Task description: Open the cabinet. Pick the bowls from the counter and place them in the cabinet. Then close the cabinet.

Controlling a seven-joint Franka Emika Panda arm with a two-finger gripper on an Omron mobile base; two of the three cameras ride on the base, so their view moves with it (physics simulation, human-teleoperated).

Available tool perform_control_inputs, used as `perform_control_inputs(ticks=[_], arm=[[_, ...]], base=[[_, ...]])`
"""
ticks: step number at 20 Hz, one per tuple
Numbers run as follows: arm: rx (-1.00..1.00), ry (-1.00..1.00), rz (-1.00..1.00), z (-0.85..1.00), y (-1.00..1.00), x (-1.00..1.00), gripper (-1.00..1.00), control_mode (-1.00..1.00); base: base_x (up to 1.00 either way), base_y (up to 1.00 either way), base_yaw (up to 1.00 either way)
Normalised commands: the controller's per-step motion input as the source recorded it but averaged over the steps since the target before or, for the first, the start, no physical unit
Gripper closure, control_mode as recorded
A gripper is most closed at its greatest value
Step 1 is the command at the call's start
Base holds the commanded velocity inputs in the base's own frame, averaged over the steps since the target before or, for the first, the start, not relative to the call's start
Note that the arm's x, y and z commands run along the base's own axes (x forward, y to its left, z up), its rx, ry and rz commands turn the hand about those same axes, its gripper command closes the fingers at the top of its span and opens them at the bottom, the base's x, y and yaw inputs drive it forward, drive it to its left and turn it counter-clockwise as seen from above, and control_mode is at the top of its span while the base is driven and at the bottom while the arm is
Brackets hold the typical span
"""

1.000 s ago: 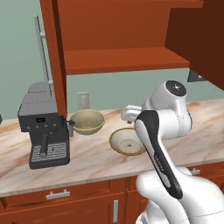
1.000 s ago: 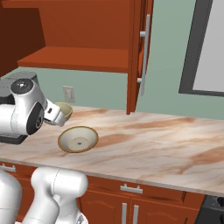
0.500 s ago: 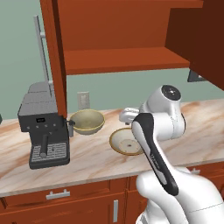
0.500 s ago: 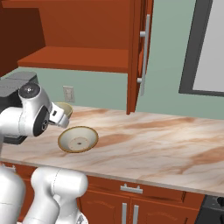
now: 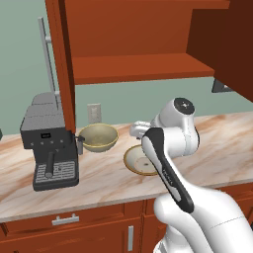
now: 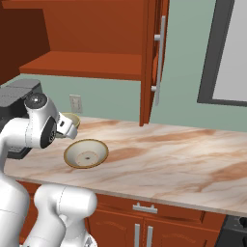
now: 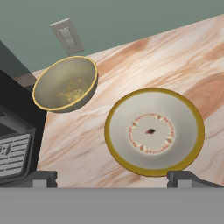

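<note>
Gripper (image 7: 112, 179) fully spread, holding nothing, poised above the counter (image 7: 183, 48). Directly beneath and just ahead: shallow bowl (image 7: 154, 131); deep bowl (image 7: 65, 83) further ahead toward 1 side, beside the coffee machine (image 7: 13, 144). Cabinet (image 5: 138, 64) overhead, doors already open. Likely trouble: thin sloping rim slipping between the fingertips, or the bowl skidding on the slab if only 1 tip lands first. Fingertips cut off at the hand view's lower edge; gripper visible in both base views.

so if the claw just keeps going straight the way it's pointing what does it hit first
Most likely the shallow bowl: in the hand view it sits right of centre ahead of the open claw, reaching past the right fingertip. The deep bowl lies off to one side. How far off the shallow bowl is cannot be judged, so take this as probable.
</note>
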Motion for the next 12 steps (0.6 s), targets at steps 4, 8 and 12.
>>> perform_control_inputs(ticks=[4, 8, 12], arm=[[0.0, 0.0, 0.0, -0.14, 0.09, 0.23, -1.0, -1.0], [0.0, 0.0, 0.0, -0.16, 0.08, 0.2, -1.0, -1.0], [0.0, -0.03, 0.0, -0.11, 0.08, 0.17, -1.0, -1.0]], base=[[0.0, 0.0, 0.0], [0.0, 0.0, 0.0], [0.0, 0.0, 0.0]])
